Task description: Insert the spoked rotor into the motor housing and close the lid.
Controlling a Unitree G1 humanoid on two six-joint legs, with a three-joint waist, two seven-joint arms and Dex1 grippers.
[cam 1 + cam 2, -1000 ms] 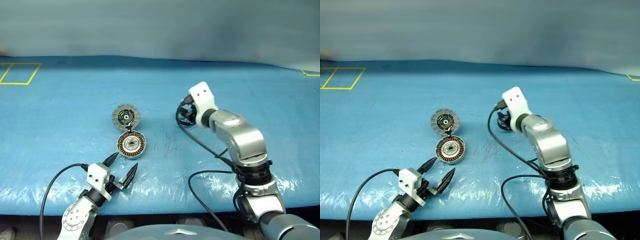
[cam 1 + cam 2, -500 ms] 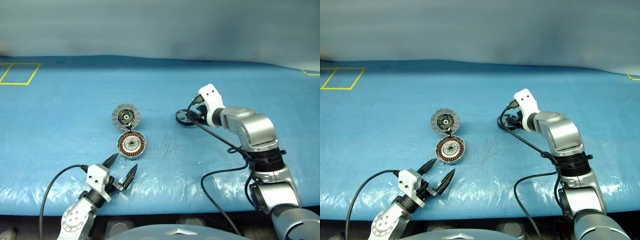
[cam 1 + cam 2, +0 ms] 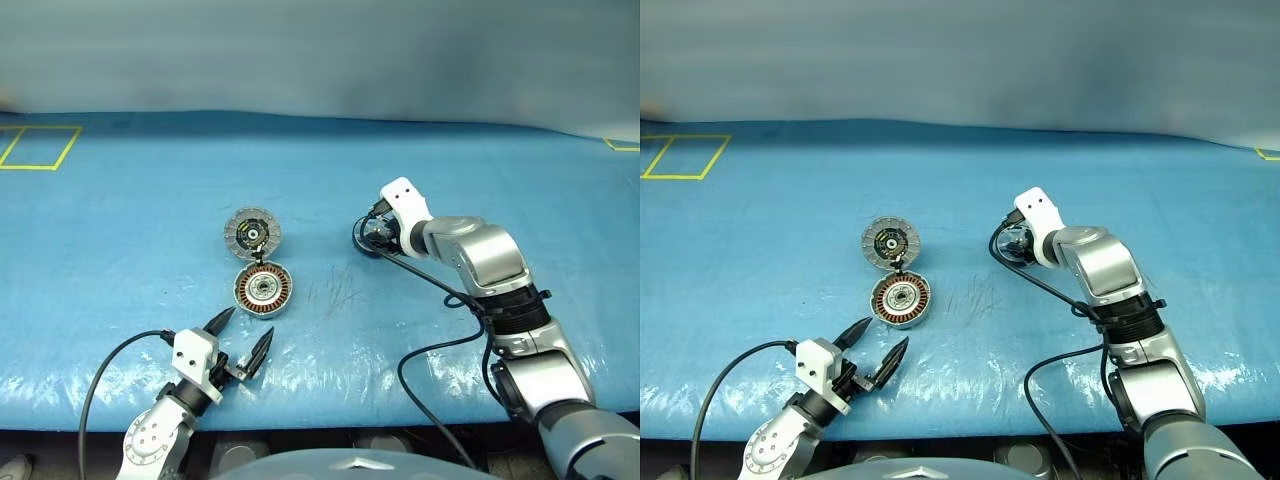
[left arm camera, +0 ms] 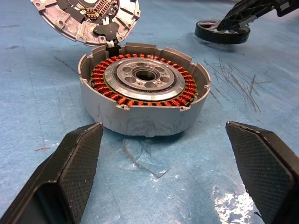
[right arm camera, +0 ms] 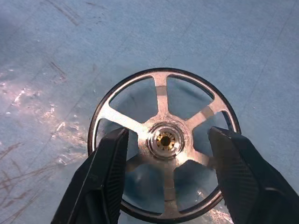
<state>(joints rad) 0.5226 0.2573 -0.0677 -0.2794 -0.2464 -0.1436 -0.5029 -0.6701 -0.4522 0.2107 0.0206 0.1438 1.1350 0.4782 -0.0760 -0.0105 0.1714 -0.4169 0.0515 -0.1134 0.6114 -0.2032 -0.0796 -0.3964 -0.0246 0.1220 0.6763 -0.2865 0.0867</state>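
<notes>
My left gripper (image 3: 243, 335) hovered at the near edge of the blue-covered bench (image 3: 120, 220), jaws spread wide and empty, pointing toward the motor housing (image 3: 263, 289). The housing sat just beyond, copper windings exposed, with the lid (image 3: 251, 233) hinged open behind it, ribbed inner face up. Farther off to the right, the spoked rotor (image 5: 163, 140) lay flat on the bench. My right gripper (image 5: 166, 154) was over it, jaws parted, one finger on each side of the hub.
</notes>
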